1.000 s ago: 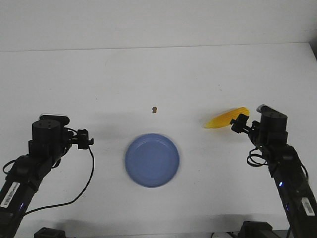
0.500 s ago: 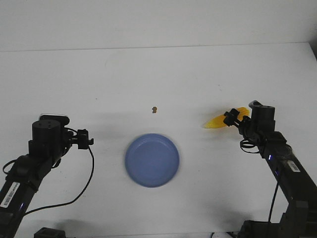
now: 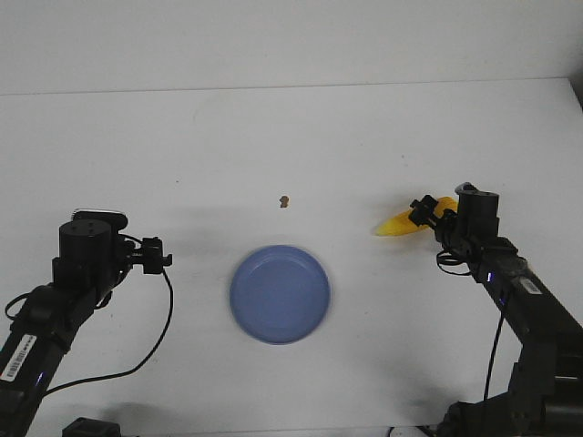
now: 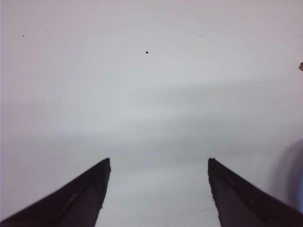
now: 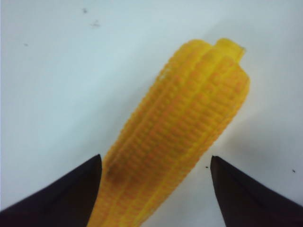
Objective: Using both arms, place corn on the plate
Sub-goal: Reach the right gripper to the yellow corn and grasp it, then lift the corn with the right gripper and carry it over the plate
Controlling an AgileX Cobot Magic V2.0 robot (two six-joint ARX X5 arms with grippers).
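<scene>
The yellow corn (image 3: 393,226) lies on the white table, right of the blue plate (image 3: 280,293), which is empty. My right gripper (image 3: 422,212) is over the corn's middle. In the right wrist view the corn (image 5: 184,127) lies lengthwise between the open fingers of the right gripper (image 5: 155,157), with one finger close against its side. My left gripper (image 3: 157,255) hovers left of the plate. In the left wrist view the left gripper (image 4: 158,160) is open and empty over bare table.
A tiny brown speck (image 3: 285,199) lies on the table behind the plate and shows at the edge of the left wrist view (image 4: 301,66). A black cable (image 3: 164,319) hangs from the left arm. The table's far edge runs across the back.
My right gripper has moved left and away from me along the corn, and now straddles its middle. The corn has barely shifted. The left arm has not moved.
</scene>
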